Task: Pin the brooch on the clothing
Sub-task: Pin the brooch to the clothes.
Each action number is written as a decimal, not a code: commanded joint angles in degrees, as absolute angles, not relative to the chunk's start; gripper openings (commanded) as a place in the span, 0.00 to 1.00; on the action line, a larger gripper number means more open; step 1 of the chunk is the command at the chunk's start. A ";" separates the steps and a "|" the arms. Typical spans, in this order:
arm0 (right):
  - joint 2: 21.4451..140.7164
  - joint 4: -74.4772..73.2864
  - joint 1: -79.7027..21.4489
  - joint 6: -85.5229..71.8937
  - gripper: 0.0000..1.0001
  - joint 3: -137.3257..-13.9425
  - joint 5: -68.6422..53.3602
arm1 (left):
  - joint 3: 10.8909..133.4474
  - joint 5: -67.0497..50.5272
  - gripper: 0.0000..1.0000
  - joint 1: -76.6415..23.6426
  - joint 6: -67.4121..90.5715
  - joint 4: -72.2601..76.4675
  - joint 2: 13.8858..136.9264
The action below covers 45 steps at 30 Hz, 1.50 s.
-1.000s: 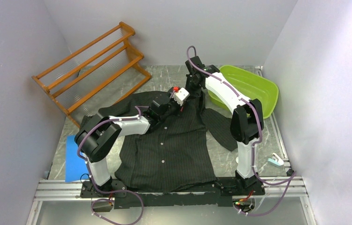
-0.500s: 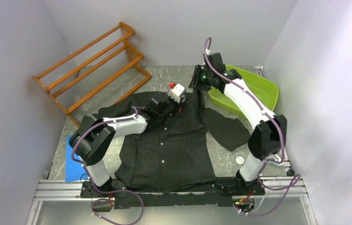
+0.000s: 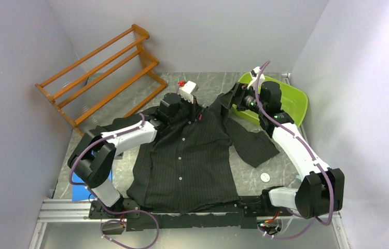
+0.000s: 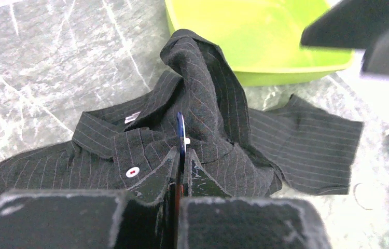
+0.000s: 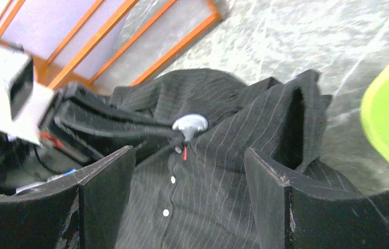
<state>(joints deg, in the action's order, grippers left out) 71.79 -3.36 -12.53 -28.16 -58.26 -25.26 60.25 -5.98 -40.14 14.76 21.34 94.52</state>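
Item: brooch (image 4: 181, 132), a thin disc, pinched edge-on in my left gripper (image 4: 180, 158), jaws closed on it, just ahead of the fingertips by the collar of the shirt (image 3: 192, 155); contact unclear. My right gripper (image 5: 187, 181): jaws wide, empty, raised fold of cloth ahead. Step in hand: presenting pin to fabric. Next, I judge: right steadies cloth, left drives pin through.

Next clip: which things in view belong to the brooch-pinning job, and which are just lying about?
Job: striped shirt; brooch, pinched in the shut jaws of the left gripper; right gripper, jaws open.
Lying about: wooden rack; green tub; blue sheet; small pale disc.
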 commanded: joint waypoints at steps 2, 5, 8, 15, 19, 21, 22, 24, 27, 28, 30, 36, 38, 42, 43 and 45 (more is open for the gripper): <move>71.46 8.97 -12.04 -26.55 0.80 -52.32 -38.38 | 62.17 -12.61 0.02 -38.14 23.50 23.10 90.00; 71.89 12.67 -12.07 -26.00 0.77 -50.29 -42.19 | 61.43 -12.80 0.03 -37.59 25.50 23.90 88.74; 73.45 15.10 -12.05 -25.75 0.71 -49.58 -45.00 | 61.52 -13.43 0.03 -37.40 26.54 23.56 88.07; 77.99 16.11 -13.00 -24.10 0.55 -51.84 -48.07 | 61.44 -14.70 0.02 -36.86 29.06 24.22 87.70; 80.46 12.82 -14.50 -21.44 0.49 -54.23 -47.48 | 61.02 -15.49 0.03 -36.39 30.29 25.48 87.55; 81.44 11.68 -15.20 -20.55 0.46 -55.18 -46.81 | 61.08 -15.95 0.03 -36.23 30.48 25.43 87.52; 81.80 11.30 -15.45 -20.29 0.43 -55.46 -46.39 | 61.16 -15.98 0.03 -36.21 30.50 25.28 87.49; 82.35 10.69 -15.79 -19.83 0.40 -55.97 -45.59 | 61.32 -16.09 0.03 -36.20 30.35 24.79 87.51; 83.13 9.42 -16.44 -19.19 0.36 -56.90 -44.27 | 61.11 -16.68 0.03 -36.04 30.64 25.16 87.50; 83.48 8.71 -16.69 -19.00 0.35 -57.28 -43.67 | 60.97 -17.08 0.03 -36.04 31.00 25.67 87.58; 84.39 6.47 -17.17 -18.46 0.32 -58.36 -42.65 | 60.79 -18.08 0.03 -35.94 31.64 26.69 87.73; 87.26 1.91 -17.71 -17.95 0.17 -60.94 -41.04 | 60.93 -20.23 0.03 -35.77 33.23 28.66 88.11; 87.95 0.59 -17.73 -17.57 0.15 -61.49 -40.97 | 60.75 -20.77 0.03 -35.68 33.67 29.65 88.02; 89.24 -2.62 -17.67 -16.70 0.13 -62.74 -40.91 | 60.64 -21.78 0.02 -35.51 34.55 30.94 87.92; 89.55 -3.24 -17.72 -16.43 0.13 -63.14 -40.90 | 60.72 -21.94 0.03 -35.51 34.81 31.17 87.97; 90.21 -4.60 -17.79 -16.00 0.13 -63.78 -40.79 | 60.60 -22.65 0.03 -35.42 35.38 31.87 88.00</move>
